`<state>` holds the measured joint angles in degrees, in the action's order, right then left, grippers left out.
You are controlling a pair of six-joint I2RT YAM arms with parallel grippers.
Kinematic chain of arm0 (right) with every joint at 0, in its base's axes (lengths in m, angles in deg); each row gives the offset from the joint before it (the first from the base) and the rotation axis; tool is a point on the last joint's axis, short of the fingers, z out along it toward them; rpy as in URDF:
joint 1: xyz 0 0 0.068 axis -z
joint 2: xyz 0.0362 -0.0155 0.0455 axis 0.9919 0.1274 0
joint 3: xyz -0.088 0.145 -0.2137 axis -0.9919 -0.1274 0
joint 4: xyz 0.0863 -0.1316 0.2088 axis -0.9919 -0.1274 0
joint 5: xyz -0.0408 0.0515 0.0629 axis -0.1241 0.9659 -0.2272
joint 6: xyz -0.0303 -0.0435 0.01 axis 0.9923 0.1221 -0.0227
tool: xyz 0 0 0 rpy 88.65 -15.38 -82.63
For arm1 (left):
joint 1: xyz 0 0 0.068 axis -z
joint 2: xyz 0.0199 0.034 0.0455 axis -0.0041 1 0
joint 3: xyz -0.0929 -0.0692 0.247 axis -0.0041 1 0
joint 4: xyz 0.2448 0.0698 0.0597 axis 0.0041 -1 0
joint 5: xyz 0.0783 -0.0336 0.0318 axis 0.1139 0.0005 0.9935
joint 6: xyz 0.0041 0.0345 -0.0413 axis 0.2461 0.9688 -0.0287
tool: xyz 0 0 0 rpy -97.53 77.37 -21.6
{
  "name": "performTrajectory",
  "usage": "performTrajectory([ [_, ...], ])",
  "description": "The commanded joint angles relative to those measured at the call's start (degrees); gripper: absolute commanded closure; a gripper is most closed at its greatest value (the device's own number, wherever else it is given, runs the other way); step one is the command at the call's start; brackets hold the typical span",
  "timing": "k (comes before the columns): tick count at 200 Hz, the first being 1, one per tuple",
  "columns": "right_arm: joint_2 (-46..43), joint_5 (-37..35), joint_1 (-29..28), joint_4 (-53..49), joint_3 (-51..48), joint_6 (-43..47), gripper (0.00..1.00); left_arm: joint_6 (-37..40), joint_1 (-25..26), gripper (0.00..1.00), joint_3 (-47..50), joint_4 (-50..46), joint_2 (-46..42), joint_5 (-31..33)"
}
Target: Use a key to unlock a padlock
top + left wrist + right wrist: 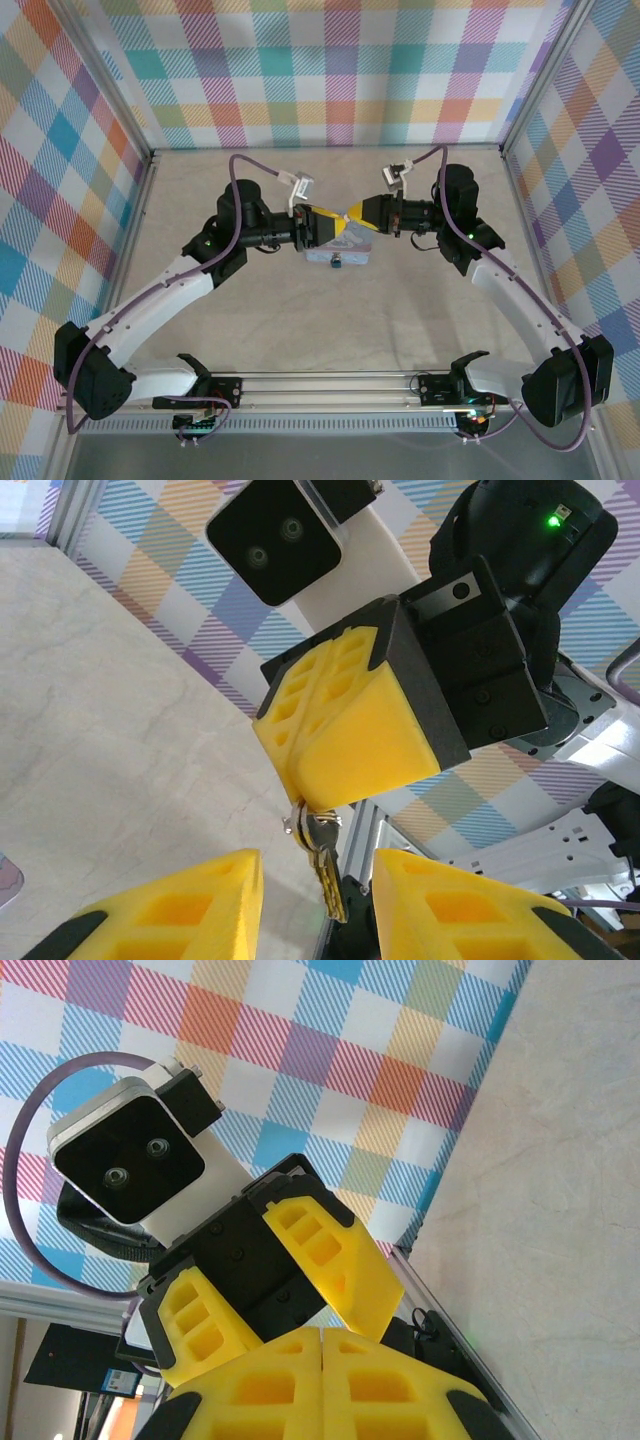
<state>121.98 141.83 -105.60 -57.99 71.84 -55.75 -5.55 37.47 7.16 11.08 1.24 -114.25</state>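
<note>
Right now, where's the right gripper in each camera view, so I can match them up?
Top external: right gripper just right of centre, pointing left toward the left gripper.
Left wrist: right gripper at centre, shut, the key dangling from its tip.
Right wrist: right gripper at bottom centre, fingers pressed together.
Shared landmark: the left gripper, open, facing it in every view.

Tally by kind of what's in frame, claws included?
claws: 2 (left claw, right claw)
key: 1
padlock: 1
tin: 1
total: 5
</note>
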Motion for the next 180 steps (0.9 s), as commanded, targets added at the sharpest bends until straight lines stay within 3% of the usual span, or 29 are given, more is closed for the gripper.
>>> performTrajectory([
  [1, -1.58, 0.17, -0.38, 2.37, -0.33, 0.91, 1.0, -0.11, -0.82, 0.65, 1.33, 0.84, -2.23, 0.67],
  [45, -1.67, 0.68, -0.37, 2.63, -0.42, 0.87, 1.0, -0.64, -1.61, 0.64, 1.35, 0.51, -2.91, 0.79],
  [65, -1.56, 1.14, -0.37, 3.09, -0.55, 0.95, 1.0, -1.99, -2.08, 0.54, 1.62, 2.26, -2.85, 0.61],
  [91, -1.85, 1.0, -0.37, 2.97, -0.99, 1.35, 1.0, -3.52, -2.16, 0.54, 1.08, 3.9, -1.91, -1.64],
  [141, -2.02, 1.45, -0.35, 5.68, -1.29, 0.65, 1.0, -7.38, -1.75, 0.75, 1.79, 8.97, 0.71, -6.9],
  [180, -1.69, 1.09, -0.37, 6.41, -1.62, 0.22, 1.0, -7.41, -0.5, 0.8, 1.43, 9.35, 2.29, -7.53],
])
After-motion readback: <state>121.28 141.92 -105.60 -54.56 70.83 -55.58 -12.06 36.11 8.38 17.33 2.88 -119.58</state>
